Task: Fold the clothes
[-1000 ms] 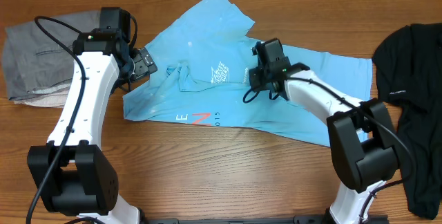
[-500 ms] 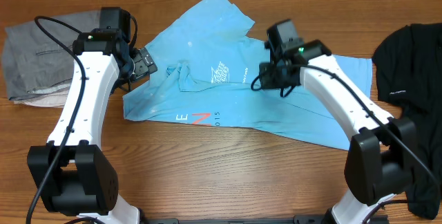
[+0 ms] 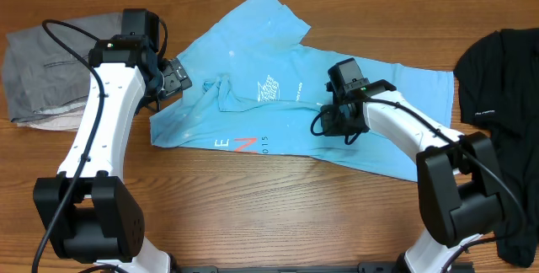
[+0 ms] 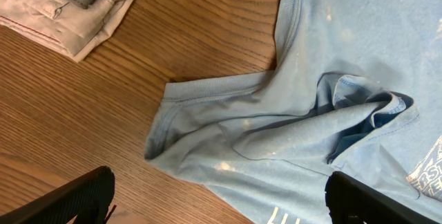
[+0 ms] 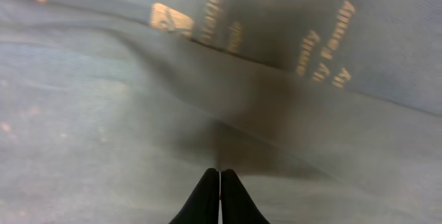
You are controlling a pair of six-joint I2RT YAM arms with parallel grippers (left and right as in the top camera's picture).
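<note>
Two states — left end effector [image 3: 175,79] spread, right end effector [image 5: 220,177] pressed together against T-shirt [image 3: 253,54].

I read this as a robotics lab bench, not a home. Two arms [image 3: 101,130] stand on black bases [image 3: 88,222] at the near edge of a wood-grain table [image 3: 253,206], with loose black cables [image 3: 61,27] looping off them. Laid out like test pieces are a blue T-shirt [image 3: 253,54], a grey garment [image 3: 42,71] at the left and a black garment [image 3: 505,96] at the right. The room beyond the table is out of view.
</note>
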